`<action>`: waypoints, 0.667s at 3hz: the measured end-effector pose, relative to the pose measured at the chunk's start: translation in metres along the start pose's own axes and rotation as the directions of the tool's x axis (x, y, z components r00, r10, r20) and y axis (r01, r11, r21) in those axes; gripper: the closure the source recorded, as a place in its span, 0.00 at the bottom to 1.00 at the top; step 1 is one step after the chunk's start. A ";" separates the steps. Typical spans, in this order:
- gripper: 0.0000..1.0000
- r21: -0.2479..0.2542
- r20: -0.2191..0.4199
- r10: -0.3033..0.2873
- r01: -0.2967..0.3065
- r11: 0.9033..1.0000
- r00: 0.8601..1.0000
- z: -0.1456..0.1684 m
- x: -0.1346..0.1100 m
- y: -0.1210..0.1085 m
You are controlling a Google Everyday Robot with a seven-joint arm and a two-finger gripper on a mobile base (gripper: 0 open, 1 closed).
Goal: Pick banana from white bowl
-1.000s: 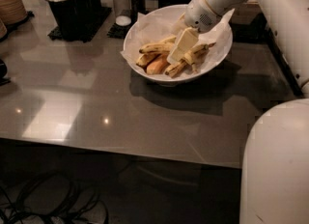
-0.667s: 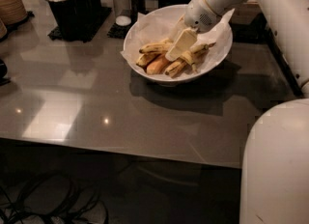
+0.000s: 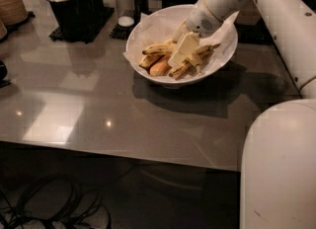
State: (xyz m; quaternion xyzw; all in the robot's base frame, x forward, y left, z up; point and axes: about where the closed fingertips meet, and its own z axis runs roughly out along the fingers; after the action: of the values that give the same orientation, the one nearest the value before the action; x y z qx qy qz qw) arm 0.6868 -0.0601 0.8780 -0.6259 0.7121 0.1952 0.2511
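Note:
The white bowl (image 3: 170,81) stands at the back middle of the grey table, lined with crinkled white paper (image 3: 153,25). Several bananas lie in it: one (image 3: 158,49) at the left, others (image 3: 183,68) toward the front and right, plus an orange-brown piece (image 3: 160,66). My gripper (image 3: 182,51) reaches down from the white arm (image 3: 217,6) into the bowl, its cream tips right on top of the banana pile at the middle.
A black caddy of white packets (image 3: 74,6) and shaker jars (image 3: 126,1) stand behind left of the bowl. A stack of brown dishes (image 3: 10,6) sits far left. My white body (image 3: 279,164) fills the lower right. Cables (image 3: 49,208) lie on the floor below the table edge.
My gripper has moved a little down and left, deeper onto the bananas in the bowl. The bowl and bananas have not visibly shifted.

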 end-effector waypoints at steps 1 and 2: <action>0.27 -0.006 0.003 0.010 -0.010 1.000 1.000 0.006 0.003 -0.003; 0.45 -0.006 0.003 0.010 -0.010 1.000 1.000 0.006 0.004 -0.003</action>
State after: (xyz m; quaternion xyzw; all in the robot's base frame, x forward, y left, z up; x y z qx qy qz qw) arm 0.6905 -0.0601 0.8716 -0.6228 0.7143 0.1993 0.2494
